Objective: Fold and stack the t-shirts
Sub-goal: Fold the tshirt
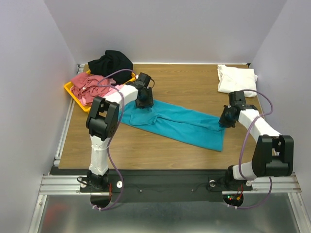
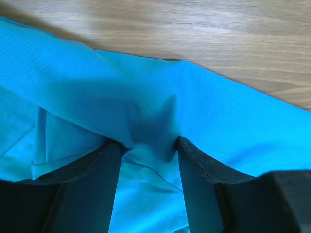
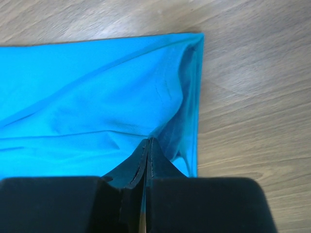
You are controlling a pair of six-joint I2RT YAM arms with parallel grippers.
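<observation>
Top external view, upper left of the frame: a yellow tray (image 1: 68, 89) holds the red and pink shirts (image 1: 90, 85), with the black shirt (image 1: 114, 62) heaped behind it. They look parked there as the unfolded supply.

Just right of the tray, the left gripper (image 1: 144, 102) is down on the left end of the teal shirt (image 1: 180, 124). In the left wrist view its fingers (image 2: 104, 170) are spread, straddling a soft ridge of cloth at lower centre without squeezing it, probably set to take hold.

The teal shirt lies across the middle of the table (image 1: 184, 82) as a long slanting band, likely already doubled lengthwise, so each arm has one end.

At the band's right end, the right gripper (image 1: 224, 120) is clenched on the cloth. The right wrist view shows the fabric tented up to the closed tips at bottom centre, near the shirt's corner. Grasping there should let that end be carried over.

In the upper right, the white shirt (image 1: 236, 79) lies folded, seemingly the start of the stack.
</observation>
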